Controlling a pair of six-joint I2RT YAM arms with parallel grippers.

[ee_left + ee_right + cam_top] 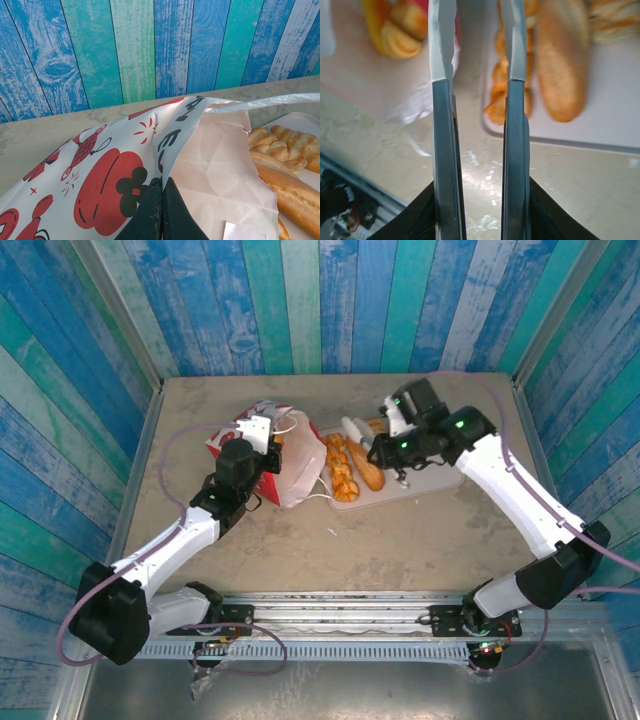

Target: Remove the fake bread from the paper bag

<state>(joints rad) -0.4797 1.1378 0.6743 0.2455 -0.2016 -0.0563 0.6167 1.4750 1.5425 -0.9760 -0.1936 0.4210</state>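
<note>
The paper bag (262, 472) lies on its side left of centre, white with red apple prints (107, 182), its pale inside (220, 170) facing the tray. My left gripper (162, 184) is shut on the bag's upper edge at the mouth (264, 438). Fake bread sits on the pale tray (425, 480): a knotted roll (340, 455), an oblong loaf (370, 474) (560, 60) and braided pieces (280, 145). One orange piece (400, 30) shows at the bag's mouth. My right gripper (476, 40) hovers open over the tray, with nothing between its fingers.
Blue and green plank walls close in the table (400, 540) at the back and sides. A metal rail (340, 615) with the arm bases runs along the near edge. The bag's white cord handle (322, 498) lies loose between the bag and the tray.
</note>
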